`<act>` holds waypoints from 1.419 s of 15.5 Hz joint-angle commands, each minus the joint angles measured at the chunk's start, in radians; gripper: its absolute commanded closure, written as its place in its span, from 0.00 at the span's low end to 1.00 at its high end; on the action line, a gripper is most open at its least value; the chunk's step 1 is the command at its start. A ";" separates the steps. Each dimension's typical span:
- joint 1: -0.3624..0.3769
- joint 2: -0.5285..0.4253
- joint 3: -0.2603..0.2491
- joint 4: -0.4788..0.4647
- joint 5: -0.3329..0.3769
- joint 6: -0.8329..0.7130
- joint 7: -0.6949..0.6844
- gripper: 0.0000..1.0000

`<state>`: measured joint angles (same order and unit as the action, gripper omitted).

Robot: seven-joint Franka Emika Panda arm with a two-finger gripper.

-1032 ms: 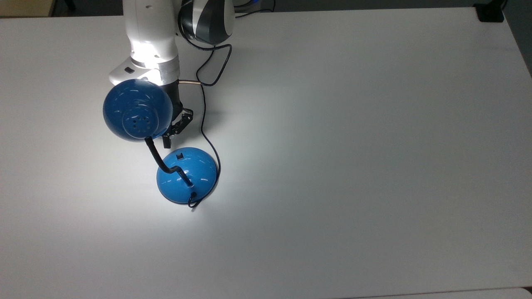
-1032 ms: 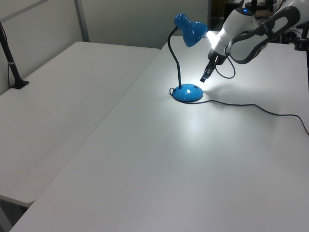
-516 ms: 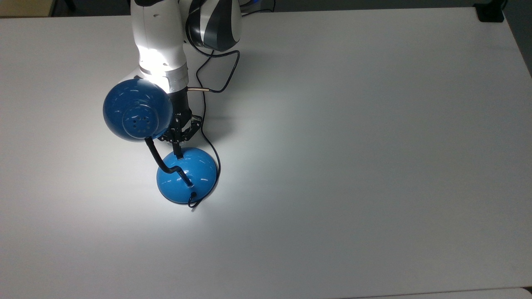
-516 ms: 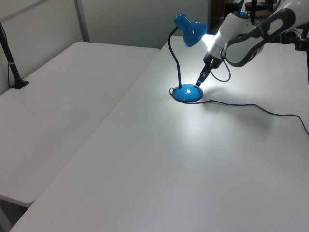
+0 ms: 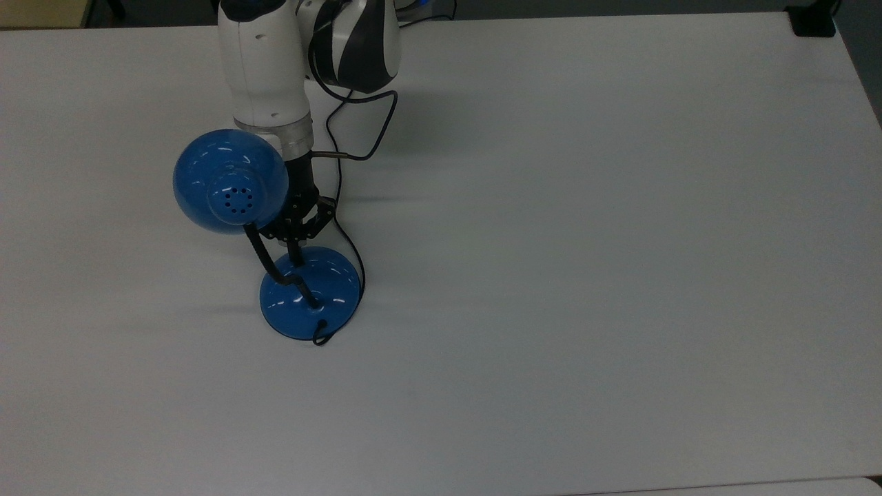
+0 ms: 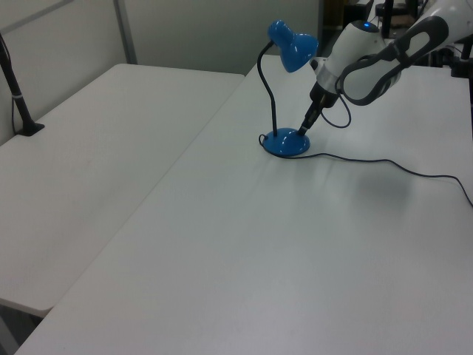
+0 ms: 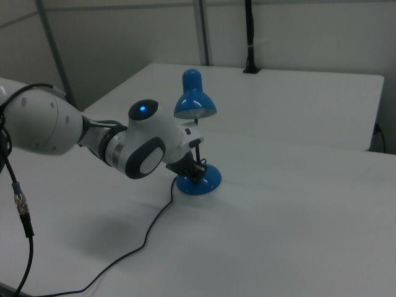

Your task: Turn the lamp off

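On the worktop [image 5: 586, 241]: the lamp [image 5: 310, 296] stands at about 8 o'clock from the middle of the top view, with its round base flat on the surface.
Fingers [image 5: 297, 256]: drawn narrow, tips together, holding nothing. They come down onto the base's 12 o'clock edge in the top view, and in the left view [image 6: 304, 130] they slant in from 1 o'clock and touch the dome.
Switch: hidden under the tips, so I can't say which way it sits.
Lamp's look: glossy blue shade and base. The domed shade [image 5: 229, 180] hangs at 10 o'clock of the base on a black bendy neck [image 5: 260, 256]. There's no bright pool under it and the shade's mouth is dull in the right view [image 7: 193, 102], so I judge it unlit and the job close to done.
Cord [image 5: 361, 275]: thin and black. It leaves the base at 6 o'clock, curls round the 3 o'clock side and runs up beside the arm.
Risk, slip: the dome is slick and curved, so pressing harder could skid the tips off and shove the base.
Risk, double press: a second push could flick the light back on.
Risk, retreat: the shade hangs just beside the wrist and the cord just beside the fingers. A careless lift could knock the shade or snag the cord and drag the lamp.
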<state>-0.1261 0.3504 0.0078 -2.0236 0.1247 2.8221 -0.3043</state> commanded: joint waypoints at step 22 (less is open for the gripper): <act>0.013 -0.353 -0.028 0.373 -0.037 -1.181 0.153 0.00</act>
<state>-0.1263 -0.0069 0.0031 -1.7112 0.1033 1.6718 -0.2522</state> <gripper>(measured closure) 0.009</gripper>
